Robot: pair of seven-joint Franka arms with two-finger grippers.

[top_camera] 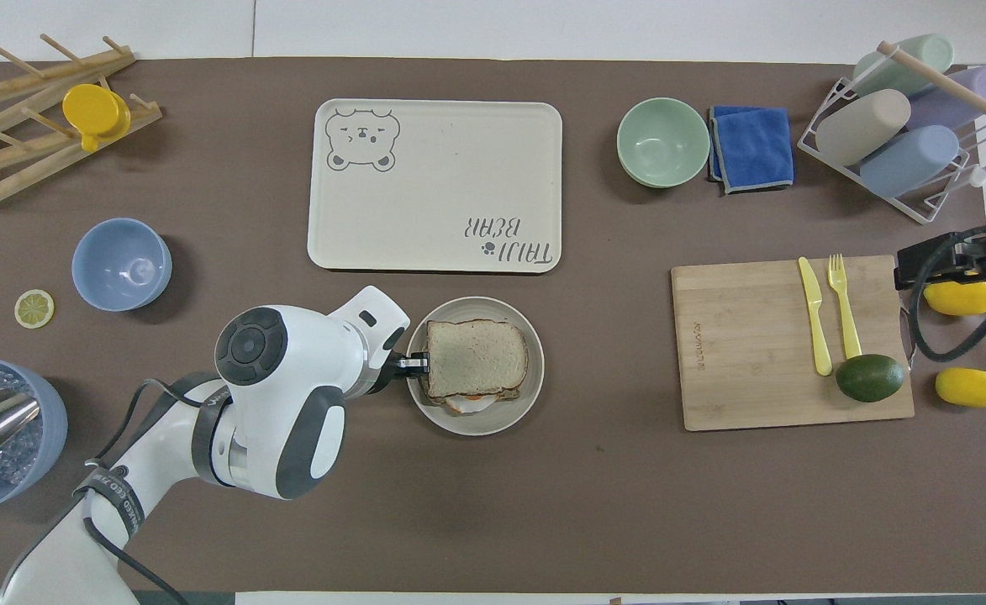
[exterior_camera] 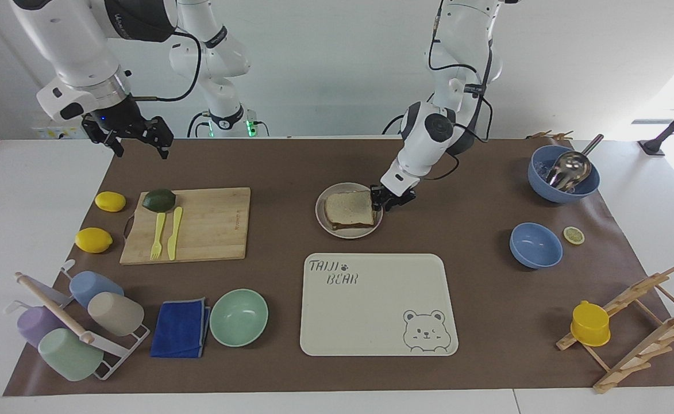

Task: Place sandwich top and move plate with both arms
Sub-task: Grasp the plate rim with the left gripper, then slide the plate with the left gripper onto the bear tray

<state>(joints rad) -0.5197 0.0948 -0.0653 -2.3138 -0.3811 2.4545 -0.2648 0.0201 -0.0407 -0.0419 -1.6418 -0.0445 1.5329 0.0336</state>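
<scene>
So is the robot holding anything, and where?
Left gripper sits at the plate rim, but whether it grips cannot be told. Right gripper, open above the table, holds nothing.

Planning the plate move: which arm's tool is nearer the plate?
Left. The left tool is at the plate rim, beside the sandwich top; the right tool hangs over the right arm's end of the table.
</scene>
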